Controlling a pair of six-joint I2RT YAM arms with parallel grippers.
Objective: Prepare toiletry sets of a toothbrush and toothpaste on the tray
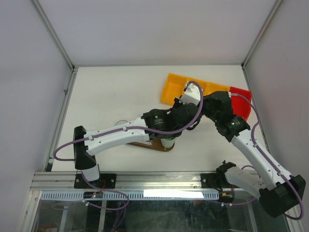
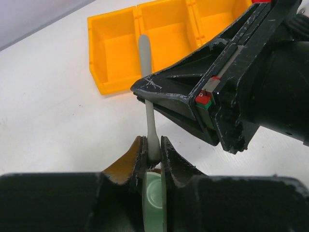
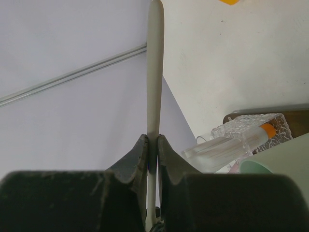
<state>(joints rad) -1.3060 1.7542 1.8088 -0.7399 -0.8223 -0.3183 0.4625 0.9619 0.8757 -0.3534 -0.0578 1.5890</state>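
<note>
A pale grey toothbrush is held by both grippers. My left gripper is shut on its lower end. My right gripper is shut on its shaft higher up, and the brush sticks out past the right fingers. Both grippers meet above the table middle, over the dark brown tray. A mint-green cup stands directly below the left jaws. A clear glass on the tray holds a pale tube with an orange cap.
A yellow compartmented bin and a red bin lie at the back right, behind the grippers. The yellow bin's compartments that show are empty. Metal frame posts rise at the table's back corners.
</note>
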